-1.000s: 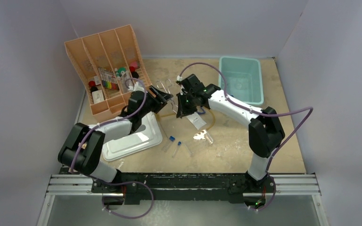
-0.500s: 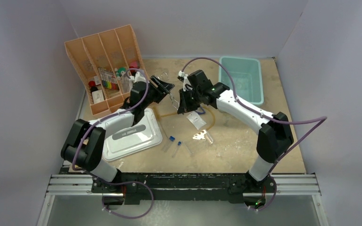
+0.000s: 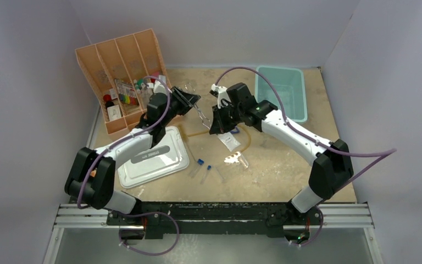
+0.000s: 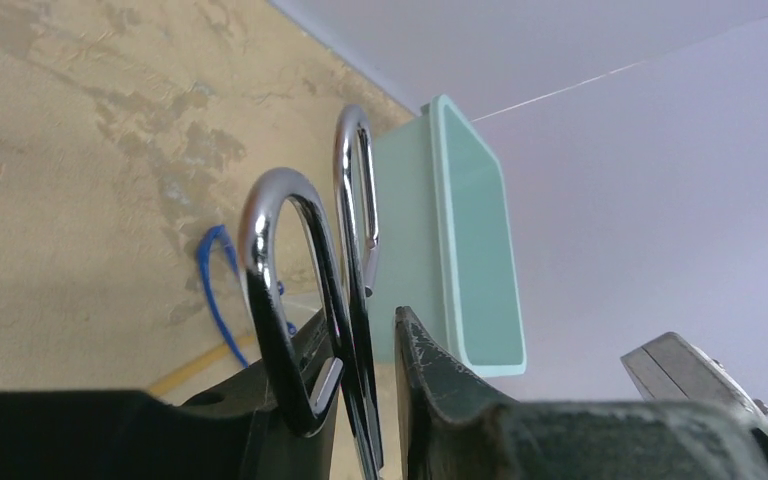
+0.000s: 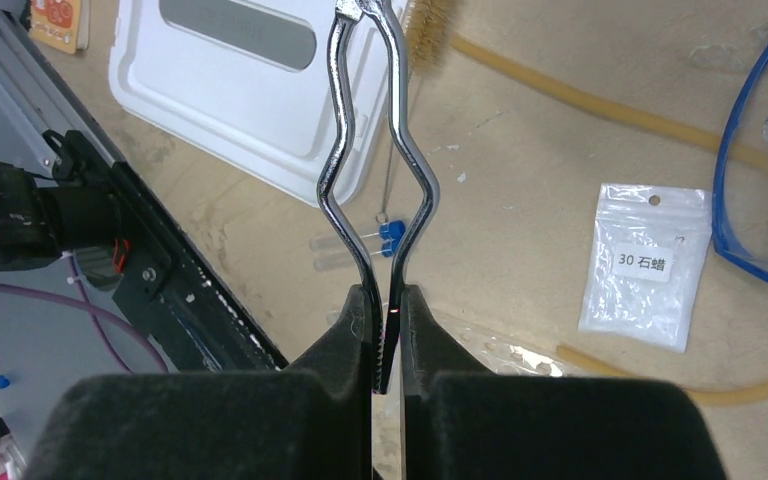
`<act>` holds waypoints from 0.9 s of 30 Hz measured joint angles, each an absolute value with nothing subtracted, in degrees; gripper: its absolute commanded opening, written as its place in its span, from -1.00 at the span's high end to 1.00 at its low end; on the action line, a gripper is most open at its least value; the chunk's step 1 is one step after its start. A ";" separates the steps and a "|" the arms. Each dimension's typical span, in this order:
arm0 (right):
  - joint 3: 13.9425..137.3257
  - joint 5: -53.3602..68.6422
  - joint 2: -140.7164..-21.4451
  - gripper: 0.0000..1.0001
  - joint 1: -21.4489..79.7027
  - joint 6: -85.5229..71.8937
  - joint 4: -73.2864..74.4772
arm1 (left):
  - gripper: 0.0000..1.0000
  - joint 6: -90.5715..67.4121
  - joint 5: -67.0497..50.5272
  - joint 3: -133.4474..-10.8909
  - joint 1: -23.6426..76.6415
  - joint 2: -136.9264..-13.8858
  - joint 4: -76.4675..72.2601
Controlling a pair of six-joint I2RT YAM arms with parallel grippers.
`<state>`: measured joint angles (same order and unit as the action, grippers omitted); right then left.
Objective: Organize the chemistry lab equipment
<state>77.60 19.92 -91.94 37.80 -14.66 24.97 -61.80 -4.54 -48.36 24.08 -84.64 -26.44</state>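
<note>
The metal scissor-handled forceps [image 3: 200,114] hang in the air between my two grippers. My right gripper [image 5: 387,300] is shut on their tips [image 5: 380,180]. My left gripper [image 4: 360,340] is closing on the ring handles [image 4: 345,250]; in the top view it [image 3: 189,102] sits just left of the right gripper [image 3: 215,122]. Below on the table lie a small packet [image 5: 645,265], blue-framed goggles [image 5: 760,150], a tan rubber tube [image 5: 580,95] and blue-capped test tubes [image 3: 203,165].
The orange divided organizer [image 3: 123,71] stands at the back left. A grey lid [image 3: 154,157] lies in front of it. A teal bin [image 3: 281,91] sits at the back right. A clear plastic piece [image 3: 236,159] lies near the packet.
My left gripper has swung toward the back and is closing its jaws round the forceps handles. The right gripper, still holding the tips, has risen slightly.
</note>
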 measured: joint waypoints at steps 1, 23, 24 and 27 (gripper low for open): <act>77.25 20.23 -91.29 1.00 37.71 -14.33 24.67 | 0.64 -61.52 -4.40 -48.36 24.08 -83.88 -26.52; 81.17 27.70 -85.52 -0.46 34.39 -18.28 13.69 | 1.00 -56.14 -19.16 -54.59 24.45 -80.34 -28.34; 82.28 28.16 -86.04 -0.43 34.39 -18.83 13.10 | 1.00 -56.36 -20.12 -55.05 24.60 -80.18 -28.75; 84.38 28.77 -87.99 -0.19 34.46 -20.73 11.97 | 1.00 -56.55 -21.78 -56.07 25.32 -79.99 -29.61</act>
